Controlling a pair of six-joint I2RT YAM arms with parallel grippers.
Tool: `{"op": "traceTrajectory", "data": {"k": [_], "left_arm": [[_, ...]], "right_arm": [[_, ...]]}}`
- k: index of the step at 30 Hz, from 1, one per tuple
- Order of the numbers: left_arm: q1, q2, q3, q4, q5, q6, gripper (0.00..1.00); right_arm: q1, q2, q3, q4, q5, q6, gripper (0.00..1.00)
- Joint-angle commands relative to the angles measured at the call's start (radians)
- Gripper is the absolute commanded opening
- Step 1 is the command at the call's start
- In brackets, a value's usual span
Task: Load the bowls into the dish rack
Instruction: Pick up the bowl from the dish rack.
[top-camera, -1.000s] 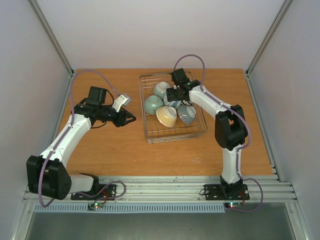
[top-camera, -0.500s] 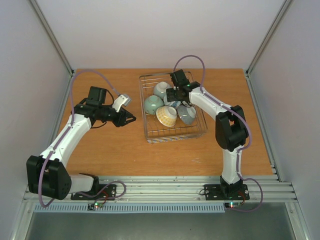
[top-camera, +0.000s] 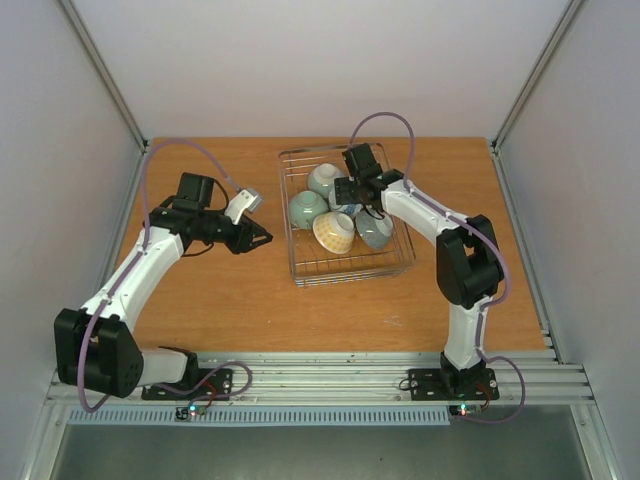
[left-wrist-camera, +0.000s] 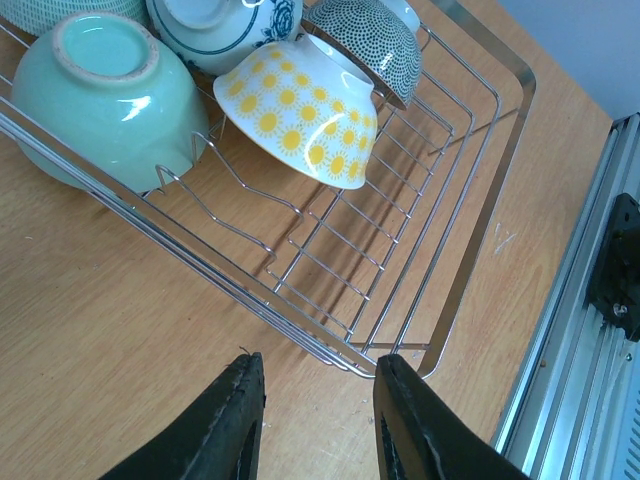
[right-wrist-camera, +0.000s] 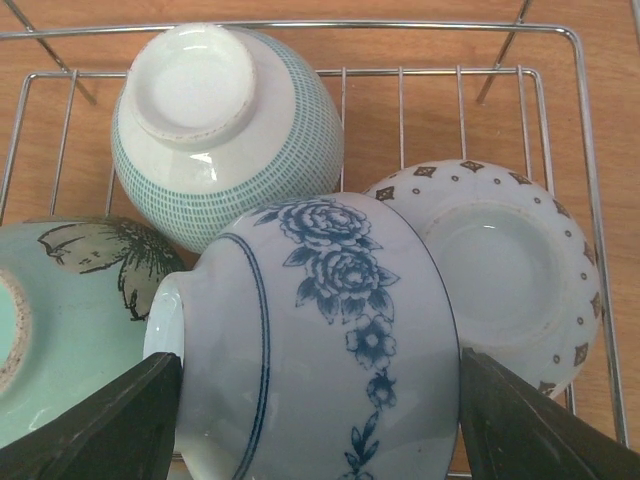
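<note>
Right gripper (right-wrist-camera: 318, 370) spread wide, fingers pressed on both sides of blue-flowered bowl (right-wrist-camera: 330, 300). Held it tipped on its side inside dish rack (right-wrist-camera: 400, 24), against green-hatched bowl (right-wrist-camera: 235, 140), likely to seat it among the tines. Left gripper (left-wrist-camera: 318, 365) part open, empty, over desk (left-wrist-camera: 100, 330) just beside rack, probably waiting out of the way. No bowl seen outside rack.

Bowls (left-wrist-camera: 300, 120) in rack (left-wrist-camera: 484, 215) (perhaps six)
</note>
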Motion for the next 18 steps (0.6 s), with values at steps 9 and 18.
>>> {"op": "traceTrajectory", "data": {"k": [9,18], "left_arm": [[0.008,0.000,-0.014,0.014,0.022,0.011,0.31],[0.008,-0.014,-0.015,0.016,0.021,0.013,0.31]], "right_arm": [[-0.004,-0.132,-0.035,0.078,0.061,-0.041,0.01],[-0.005,-0.187,-0.029,0.083,0.074,-0.076,0.01]]}}
